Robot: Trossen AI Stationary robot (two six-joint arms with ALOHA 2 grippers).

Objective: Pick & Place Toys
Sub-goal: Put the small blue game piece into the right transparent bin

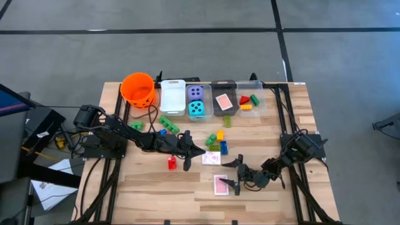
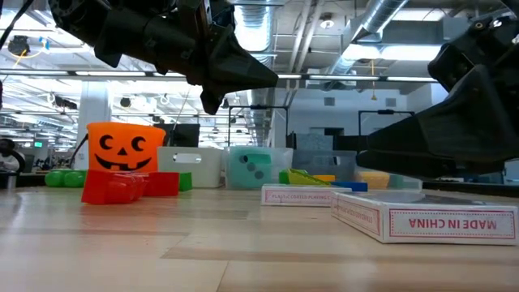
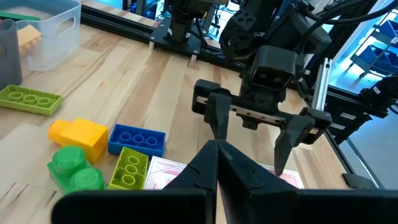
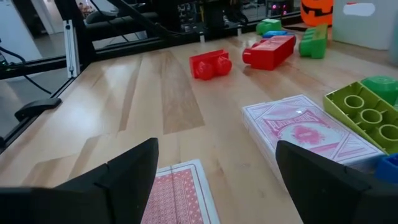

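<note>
You're hovering the right gripper (image 1: 238,173) just above a pink-backed pack of playing cards (image 1: 221,185) lying flat on the wooden bench (image 1: 150,194), and its jaws are standing wide, released, holding nothing. From the right wrist view the pack (image 4: 177,193) is sitting between the two dark fingers (image 4: 124,171), low and close, not yet touched as far as can be seen.

To do this step well, you're wanting the fingers straddling the pack's short width, so line them up square to its long edges before dropping. The pack is thin and flat, so the tips will probably need to reach right down to the bench to catch the edges; a shallow bite may let it slip or tilt.

A second pink-backed card pack (image 1: 211,158) is lying just ahead of the right gripper, beside a lime green studded plastic brick (image 4: 367,115), so you're keeping clear of both as you go down.

Your left gripper (image 1: 187,164) is waiting clenched and empty over the middle of the bench, a small red plastic brick (image 1: 172,163) just beside it. The clear plastic bins (image 1: 250,94) lie well beyond both grippers, at the far edge.
</note>
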